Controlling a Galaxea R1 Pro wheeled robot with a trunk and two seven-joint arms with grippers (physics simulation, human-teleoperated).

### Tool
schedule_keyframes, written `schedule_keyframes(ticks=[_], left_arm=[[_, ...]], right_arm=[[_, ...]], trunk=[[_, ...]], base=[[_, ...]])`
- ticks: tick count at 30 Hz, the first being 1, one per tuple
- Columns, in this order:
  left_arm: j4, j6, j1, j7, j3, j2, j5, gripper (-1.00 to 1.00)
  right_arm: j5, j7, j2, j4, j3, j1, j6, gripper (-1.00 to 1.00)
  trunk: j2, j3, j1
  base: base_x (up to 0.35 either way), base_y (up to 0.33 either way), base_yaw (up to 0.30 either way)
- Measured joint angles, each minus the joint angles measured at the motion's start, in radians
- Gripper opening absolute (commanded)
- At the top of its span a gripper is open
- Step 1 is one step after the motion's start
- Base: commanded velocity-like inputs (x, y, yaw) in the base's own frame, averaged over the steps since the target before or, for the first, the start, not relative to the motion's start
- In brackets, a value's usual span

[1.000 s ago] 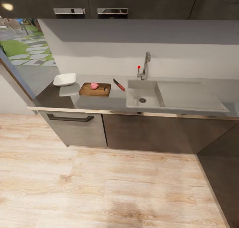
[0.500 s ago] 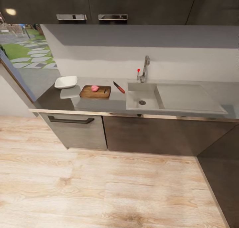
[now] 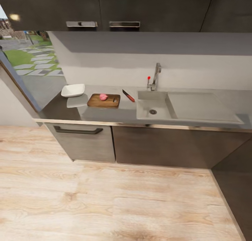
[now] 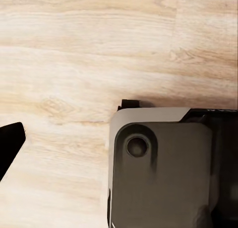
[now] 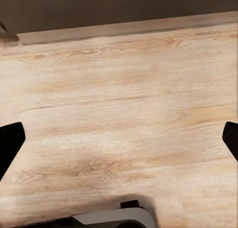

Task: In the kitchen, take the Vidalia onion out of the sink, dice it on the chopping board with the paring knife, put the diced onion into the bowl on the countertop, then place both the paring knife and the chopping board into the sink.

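The Vidalia onion (image 3: 103, 97) sits whole on the chopping board (image 3: 104, 101), near the middle. Next the robot must reach the paring knife (image 3: 128, 96). The right gripper (image 5: 119, 138) is wide apart; the left one cannot be told.

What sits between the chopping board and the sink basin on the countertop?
In the head view, the paring knife lies on the countertop between the chopping board and the sink, touching neither.

Onion (image 3: 103, 96) is sitting on the board (image 3: 104, 101), bowl (image 3: 73, 90) just off to its left on the countertop (image 3: 119, 112). Knife (image 3: 128, 95) lies between the board and the sink (image 3: 153, 109), tap (image 3: 155, 77) behind. Wood floor (image 3: 105, 199) up front.
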Motion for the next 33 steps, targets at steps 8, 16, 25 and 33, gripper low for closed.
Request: schedule_keyframes(ticks=[8,16,25,33], left_arm=[[0.007,0.0,0.0,0.0,0.0,0.0,0.0,1.0],[0.013,0.0,0.0,0.0,-0.001,0.0,0.0,1.0],[0.013,0.0,0.0,0.0,0.0,0.0,0.0,1.0],[0.013,0.0,0.0,0.0,0.0,-0.001,0.0,1.0]], right_arm=[[0.0,0.0,-0.001,0.0,0.0,0.0,0.0,1.0],[0.0,0.0,-0.002,-0.001,0.0,0.0,0.0,1.0],[-0.001,0.0,-0.002,-0.001,-0.001,0.0,0.0,1.0],[0.0,0.0,-0.002,-0.001,0.0,0.0,0.0,1.0]], trunk=[[0.0,0.013,0.0],[0.0,0.025,0.0],[0.0,0.04,0.0],[0.0,0.052,0.0]], base=[[0.154,0.252,0.0],[0.181,0.246,0.0],[0.1,0.056,0.0],[0.004,0.002,0.0]])
